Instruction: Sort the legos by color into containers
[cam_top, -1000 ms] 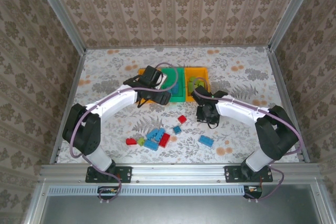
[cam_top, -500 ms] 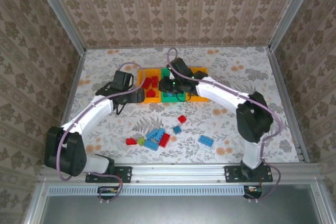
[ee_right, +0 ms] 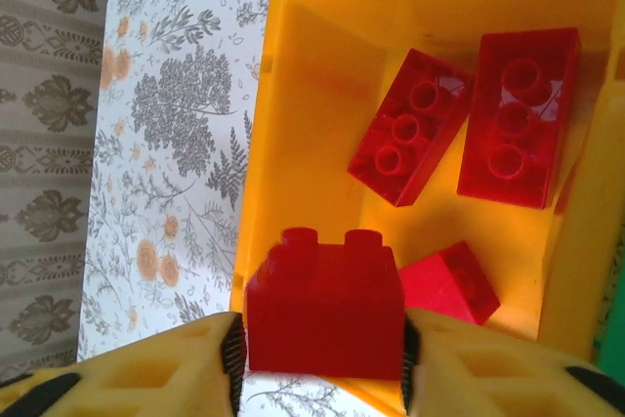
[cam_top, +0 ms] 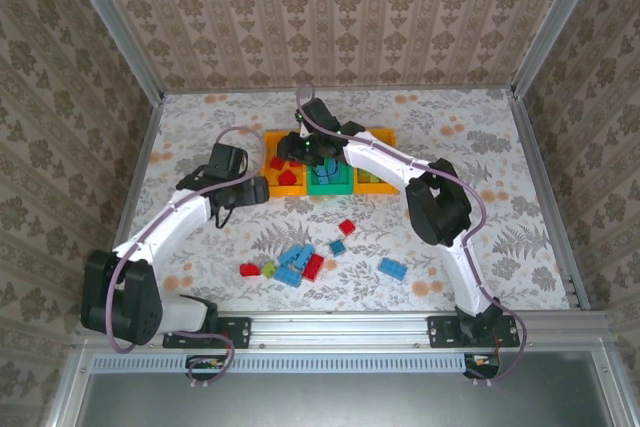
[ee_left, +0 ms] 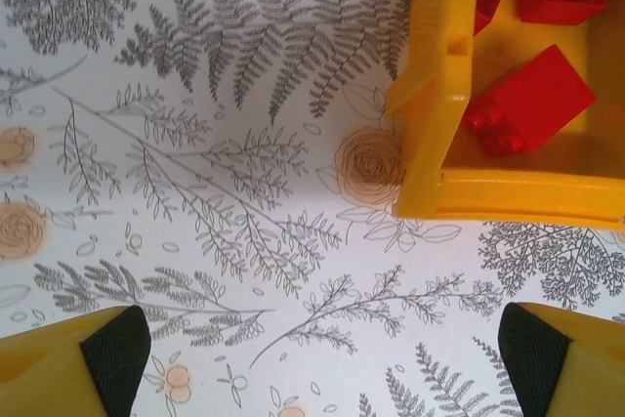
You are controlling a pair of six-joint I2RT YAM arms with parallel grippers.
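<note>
Floral-printed tabletop, walled by patterned wallpaper, seen from above. Three containers stand in a row at the far middle: a left orange bin [cam_top: 284, 188], a green bin [cam_top: 328, 187] and a right orange bin [cam_top: 388, 139]. The right gripper [cam_top: 296, 147] reaches across to hang over the left orange bin. The left gripper [cam_top: 252, 190] sits just beside that bin's near left corner. Loose legos [cam_top: 297, 264] in red, blue and green lie scattered nearer the arm bases.

Left wrist view: the left gripper [ee_left: 322, 349] is spread wide with nothing between its fingers. The bin's corner [ee_left: 430, 144] is ahead, with red bricks [ee_left: 532, 100] inside.

Right wrist view: the right gripper [ee_right: 322, 344] is opening to let go of a red two-stud brick [ee_right: 324, 314], above the near edge of the left orange bin [ee_right: 312, 95]. Three red bricks [ee_right: 410, 129] lie inside. The released brick's long axis runs from finger to finger, and its studs point toward the bin. Such a brick is probably light, rigid and glossy, so it may slip. Its flat end faces, where the pads are letting go, look like the surest hold.
</note>
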